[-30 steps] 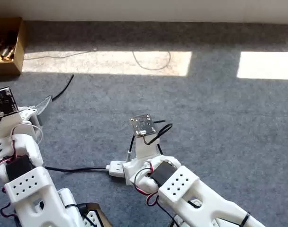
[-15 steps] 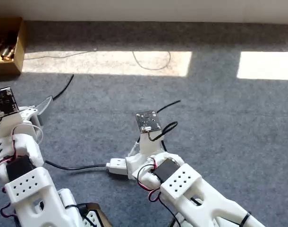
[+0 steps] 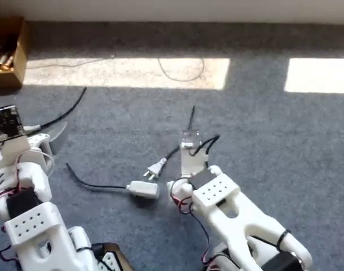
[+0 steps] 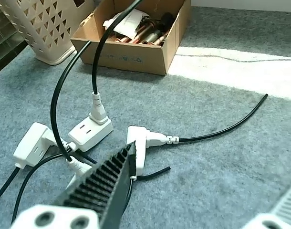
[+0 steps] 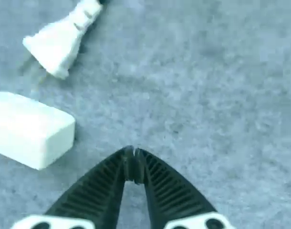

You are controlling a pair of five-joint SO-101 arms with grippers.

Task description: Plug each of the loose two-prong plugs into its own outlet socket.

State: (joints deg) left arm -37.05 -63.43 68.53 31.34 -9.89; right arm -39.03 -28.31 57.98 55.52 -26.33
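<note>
A loose white two-prong plug (image 3: 155,167) on a black cord lies on the grey carpet, its prongs toward a white outlet socket (image 3: 142,189) a short way off. The right wrist view has the plug (image 5: 59,40) and the socket block (image 5: 32,130) ahead of my right gripper (image 5: 134,153), which is shut on nothing, just above the carpet. My left gripper (image 4: 212,167) is open above the carpet at the far left. Under it lie several white sockets with plugs in them.
A cardboard box (image 4: 136,43) of parts and a white basket (image 4: 45,24) stand beyond the left cluster; the box (image 3: 8,53) sits at the far left corner. Black cords (image 3: 56,118) trail over the carpet. Sunlit patches (image 3: 127,73) lie farther out.
The right arm swung right and away from the socket. The white plug, hidden under it before, now lies loose beside the socket. The socket's cord shifted.
</note>
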